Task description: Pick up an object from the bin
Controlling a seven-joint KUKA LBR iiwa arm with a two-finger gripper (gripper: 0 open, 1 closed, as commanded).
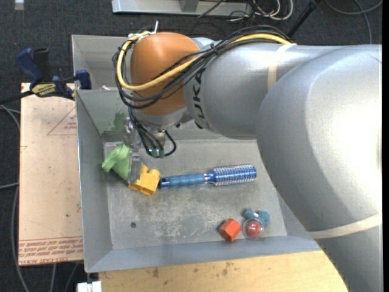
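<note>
The arm's gripper (135, 165) is low at the left of the grey metal bin (182, 248). Its tip sits between two things that lie close together: a crumpled green soft piece (115, 160) just to its left and a small yellow plastic block (144, 180) just to its near-right. Whether the gripper is open or closed cannot be told, because the wrist and its cables hang over the tip, and nothing can be seen held in it. The main risk is a grasp that lands in the gap between the two things, so that it closes on neither or pinches only a loose fold of the green piece, which would likely slip free on the way up. A close on the yellow block could also go wrong. The long blue plastic brush with a ridged head (206, 177) lies with its handle end against that block, so the block may be pushed or turned aside, or the brush dragged along with it. The bin's sloping left wall is near, and a slightly misplaced descent could scrape it or jam the green piece against it. The small orange-red block (229, 230) and the red ball (253, 228) by the near right corner lie well apart and look safe.
</note>
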